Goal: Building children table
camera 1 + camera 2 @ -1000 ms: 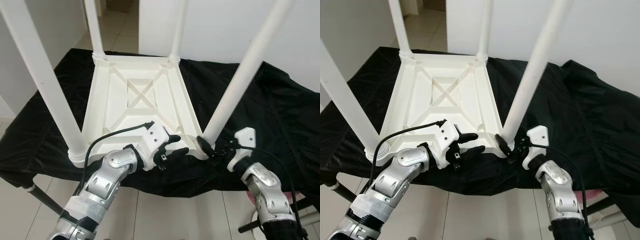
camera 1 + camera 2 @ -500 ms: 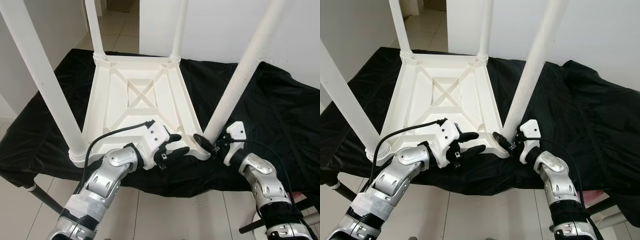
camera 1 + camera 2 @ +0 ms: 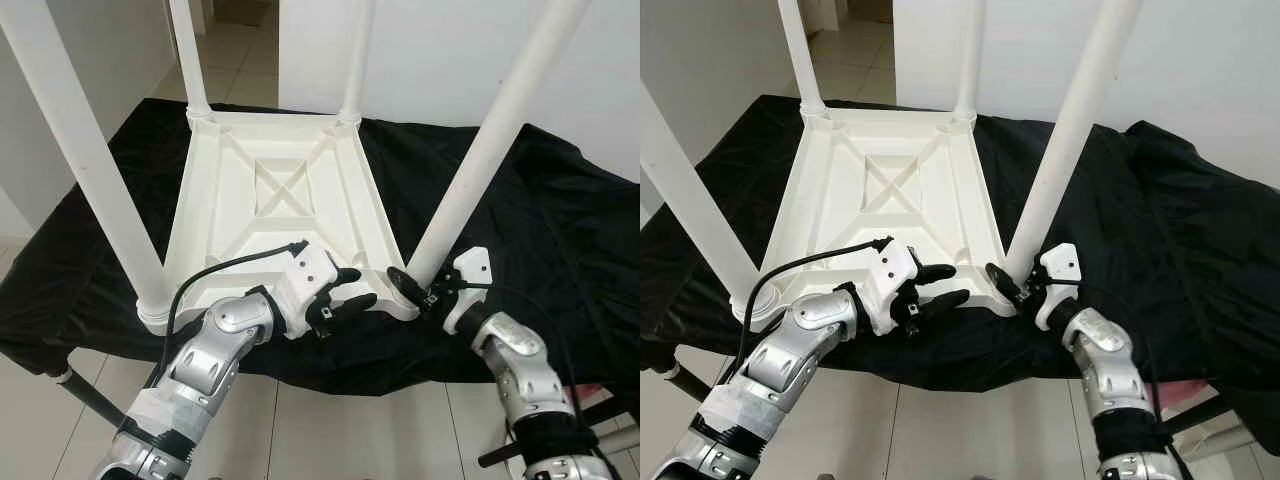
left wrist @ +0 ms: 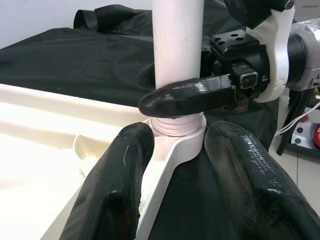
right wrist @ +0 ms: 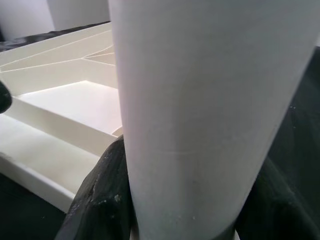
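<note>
table: white ribbed plastic children's tabletop (image 3: 275, 215) lies upside down on the black cloth-covered bench (image 3: 560, 230), four legs up.
right gripper (image 3: 412, 287): since a second ago it's closed in from beside the near-right white tubular leg (image 3: 478, 160); fingers now clasp its base.
left gripper (image 3: 352, 290): fingers spread, straddling the tabletop's near rim, holding nothing.
meaning: you're likely seating or twisting that last leg.

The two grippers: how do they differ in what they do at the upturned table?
The right gripper closes its fingers around the base of the near right leg; the left gripper is open, fingers straddling the table frame's corner rim. Both are at the same corner.
</note>
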Controlling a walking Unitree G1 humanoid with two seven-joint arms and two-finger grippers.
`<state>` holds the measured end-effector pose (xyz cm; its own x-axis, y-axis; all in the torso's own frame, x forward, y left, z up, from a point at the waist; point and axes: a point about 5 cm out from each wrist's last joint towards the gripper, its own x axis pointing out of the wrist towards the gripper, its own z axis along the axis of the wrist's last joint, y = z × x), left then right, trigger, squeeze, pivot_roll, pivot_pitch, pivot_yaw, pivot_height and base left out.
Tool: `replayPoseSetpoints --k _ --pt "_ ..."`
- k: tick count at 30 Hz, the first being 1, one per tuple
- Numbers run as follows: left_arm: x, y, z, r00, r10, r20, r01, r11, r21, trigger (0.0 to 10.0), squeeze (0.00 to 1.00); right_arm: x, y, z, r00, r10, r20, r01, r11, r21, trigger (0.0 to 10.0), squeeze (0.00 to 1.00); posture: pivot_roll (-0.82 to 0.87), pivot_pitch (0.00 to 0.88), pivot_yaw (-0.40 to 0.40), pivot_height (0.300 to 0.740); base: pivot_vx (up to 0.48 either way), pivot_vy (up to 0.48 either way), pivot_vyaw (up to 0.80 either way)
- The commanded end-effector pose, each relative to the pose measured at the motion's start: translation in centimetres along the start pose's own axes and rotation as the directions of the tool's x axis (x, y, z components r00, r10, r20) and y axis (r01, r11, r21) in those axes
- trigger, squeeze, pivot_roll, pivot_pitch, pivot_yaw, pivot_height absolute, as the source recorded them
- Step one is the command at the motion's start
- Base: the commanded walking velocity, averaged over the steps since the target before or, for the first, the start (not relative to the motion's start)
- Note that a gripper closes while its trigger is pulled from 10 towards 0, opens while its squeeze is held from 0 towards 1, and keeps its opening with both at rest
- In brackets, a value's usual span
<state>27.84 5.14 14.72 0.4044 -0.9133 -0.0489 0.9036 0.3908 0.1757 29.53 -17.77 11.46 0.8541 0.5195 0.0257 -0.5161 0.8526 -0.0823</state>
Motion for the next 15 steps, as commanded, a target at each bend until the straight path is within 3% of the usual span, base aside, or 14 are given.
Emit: replayPoseSetpoints --k 1,4,7,10,15 --pt "0.0 0.0 0.0 1.000 0.001 -0.006 -0.001 1.000 0.008 10.0 0.00 -0.2 0.6 -1.1 0.998 0.005 -0.063 -0.005 1.000 -0.014 10.0 0.00 -0.03 0.000 -0.032 0.740 0.000 0.000 0.00" --pt "0.1 -0.1 0.0 1.000 -0.003 -0.005 0.003 1.000 0.006 10.0 0.00 -0.1 1.1 -1.4 0.996 -0.031 -0.078 0.029 0.999 -0.018 10.0 0.00 -0.04 0.000 -0.031 0.740 0.000 0.000 0.00" --pt "0.3 -0.3 0.0 1.000 -0.012 -0.001 0.012 1.000 0.003 10.0 0.00 0.1 2.6 -1.6 0.986 -0.149 -0.077 0.152 0.988 0.031 10.0 0.00 -0.04 0.000 -0.037 0.740 0.000 0.000 0.00" --pt "0.4 -0.3 -0.1 1.000 -0.014 -0.004 0.014 1.000 0.005 10.0 0.00 0.1 2.9 -1.5 0.982 -0.172 -0.076 0.175 0.984 0.039 10.0 0.00 -0.04 0.000 -0.037 0.740 0.000 0.000 0.00" --pt "0.4 -0.7 -0.3 1.000 -0.021 -0.012 0.021 1.000 0.008 10.0 0.00 0.0 3.2 -1.8 0.938 -0.334 -0.096 0.343 0.934 0.100 10.0 0.00 -0.03 0.000 -0.052 0.740 0.000 0.000 0.00"
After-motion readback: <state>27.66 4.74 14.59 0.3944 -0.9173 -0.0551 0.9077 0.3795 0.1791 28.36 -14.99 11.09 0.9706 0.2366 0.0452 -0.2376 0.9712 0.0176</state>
